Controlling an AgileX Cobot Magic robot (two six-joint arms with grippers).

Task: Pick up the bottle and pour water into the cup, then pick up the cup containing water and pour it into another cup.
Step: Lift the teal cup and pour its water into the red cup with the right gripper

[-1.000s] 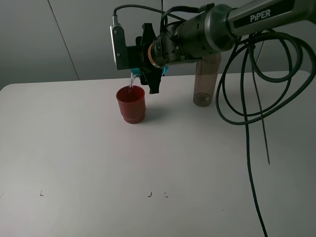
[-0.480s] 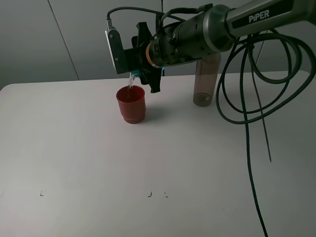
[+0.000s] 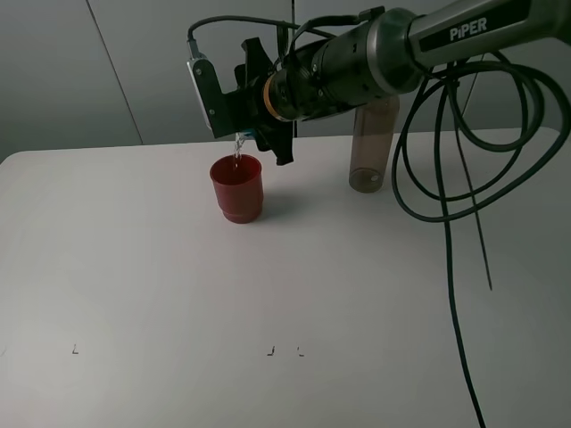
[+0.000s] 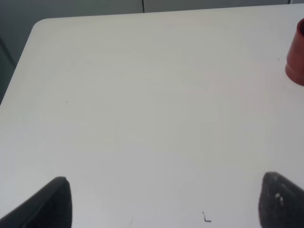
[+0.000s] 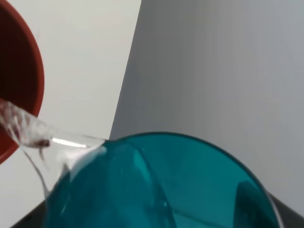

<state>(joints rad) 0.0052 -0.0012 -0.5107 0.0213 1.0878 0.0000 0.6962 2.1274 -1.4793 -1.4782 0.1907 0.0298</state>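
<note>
Right wrist view: teal cup (image 5: 166, 190) across the lower part of the picture, tipped far over, lip turned toward the red cup (image 5: 19, 95). Clear water (image 5: 33, 133) sliding over that lip in a flat tongue, down toward the red cup's mouth. Grey wall (image 5: 213, 71) behind. Exterior high view: red cup (image 3: 237, 189) upright toward the far side of the white desk (image 3: 268, 285), mouth upward. Directly above its rim, the right pincer (image 3: 259, 125), rolled onto its side and closed narrowly on the teal cup, with most of that cup hidden behind the dark fingers and wrist. From the lowered lip, a thin thread of water (image 3: 237, 152) falling into the red cup. Further right and well apart from the red cup, the smoky bottle (image 3: 370, 147) upright on the desk near the far edge, its top hidden behind the arm. Black cables (image 3: 446, 178) looping down from the arm on the bottle's side. Left wrist view: left pincer (image 4: 168, 204) spread wide, nothing between its two dark fingertips (image 4: 54, 204), white desk (image 4: 142, 95) beyond them. Red cup (image 4: 297, 57) only partly in frame at the picture's edge, well apart from that pincer. Small black mark (image 4: 206, 218) on the desk between the fingertips.
</note>
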